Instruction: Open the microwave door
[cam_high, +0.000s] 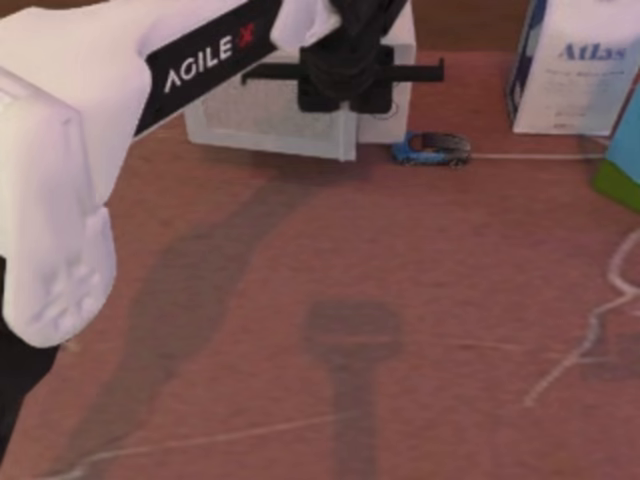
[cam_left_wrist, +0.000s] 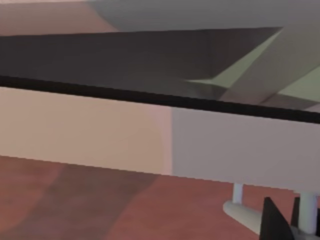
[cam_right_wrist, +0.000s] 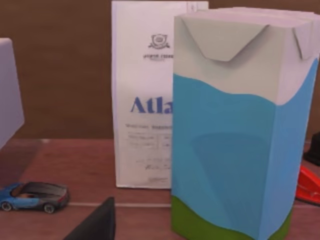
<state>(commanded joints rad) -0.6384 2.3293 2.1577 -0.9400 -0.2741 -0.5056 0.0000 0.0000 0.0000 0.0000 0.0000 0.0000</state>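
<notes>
Reddish-brown table (cam_high: 330, 300) fills the top view, and most of its near and middle part is free, crossed only by thin pale lines and by the shadows of the arms. At the far edge stands the microwave (cam_high: 400, 40), left of the middle, and the microwave door (cam_high: 270, 118) faces the near side; its lower right corner stands a little forward from the body. In the left wrist view a dark gap runs between the door and the inside of the box. At the far right stands the white Atlas carton (cam_high: 570, 70), and just beside it, near the right edge, a blue and green carton (cam_right_wrist: 235, 150). A small blue toy car (cam_high: 430, 149) lies just beside the microwave's right lower corner, between it and the cartons. The left gripper (cam_high: 345, 75) hangs over the right part of the microwave front; whether its fingers are spread or pressed together I cannot tell. The right gripper (cam_right_wrist: 97, 222) shows only one dark fingertip, near the cartons.
</notes>
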